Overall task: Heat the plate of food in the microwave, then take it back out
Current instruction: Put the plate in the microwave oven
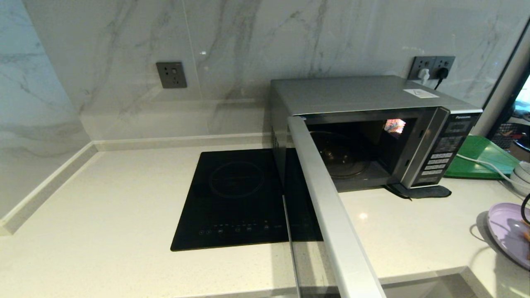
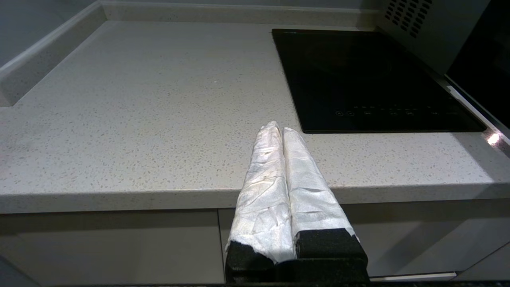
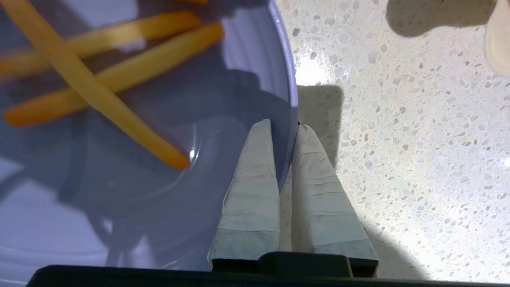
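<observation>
The lilac plate of food (image 3: 139, 179) holds a few orange-yellow sticks (image 3: 99, 91). My right gripper (image 3: 283, 124) is shut on its rim, one finger inside the plate and one outside. In the head view the plate (image 1: 507, 231) is at the far right edge, tilted, with its shadow on the counter beside it. The silver microwave (image 1: 372, 95) stands at the back right. Its door (image 1: 331, 207) is swung wide open toward me, and the cavity with its glass turntable (image 1: 339, 157) holds nothing. My left gripper (image 2: 277, 129) is shut and holds nothing, parked at the counter's front edge.
A flat black induction hob (image 1: 236, 198) is set into the counter left of the microwave, partly behind the open door. A green tray (image 1: 476, 157), a white cable (image 1: 484, 163) and stacked pale bowls (image 1: 522, 176) lie right of the microwave. Marble walls close the back and left.
</observation>
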### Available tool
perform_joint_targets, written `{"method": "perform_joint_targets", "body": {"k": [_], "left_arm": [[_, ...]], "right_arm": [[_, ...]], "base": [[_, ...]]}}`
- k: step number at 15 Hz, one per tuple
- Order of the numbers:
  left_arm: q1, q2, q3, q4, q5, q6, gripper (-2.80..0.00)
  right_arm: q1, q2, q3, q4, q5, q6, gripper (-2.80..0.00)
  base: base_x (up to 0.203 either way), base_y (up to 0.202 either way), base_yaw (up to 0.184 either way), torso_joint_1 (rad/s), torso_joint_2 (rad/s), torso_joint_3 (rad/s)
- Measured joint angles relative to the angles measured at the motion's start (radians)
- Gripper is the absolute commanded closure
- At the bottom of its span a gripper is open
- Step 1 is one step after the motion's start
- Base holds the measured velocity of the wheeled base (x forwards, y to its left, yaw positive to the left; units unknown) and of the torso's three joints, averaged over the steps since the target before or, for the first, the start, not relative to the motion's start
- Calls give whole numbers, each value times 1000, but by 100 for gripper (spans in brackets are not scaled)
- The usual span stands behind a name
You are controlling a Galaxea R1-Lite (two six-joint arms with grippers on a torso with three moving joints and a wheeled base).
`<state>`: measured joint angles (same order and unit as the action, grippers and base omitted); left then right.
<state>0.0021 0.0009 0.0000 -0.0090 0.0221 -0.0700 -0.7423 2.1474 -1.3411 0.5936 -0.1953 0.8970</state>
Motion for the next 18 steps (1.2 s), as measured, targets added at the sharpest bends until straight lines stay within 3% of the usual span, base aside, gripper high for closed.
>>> {"method": "perform_joint_targets", "body": {"k": [11,18], "left_arm": [[-1,0,0,0,0,0,0],[-1,0,0,1,1,0,0]], "right_arm": [[0,-32,2,1,8,1,0],[-2,-117,10,2,79,1,0]], "base": [[0,0,0,0,0,0],[0,0,0,0,0,0]]}}
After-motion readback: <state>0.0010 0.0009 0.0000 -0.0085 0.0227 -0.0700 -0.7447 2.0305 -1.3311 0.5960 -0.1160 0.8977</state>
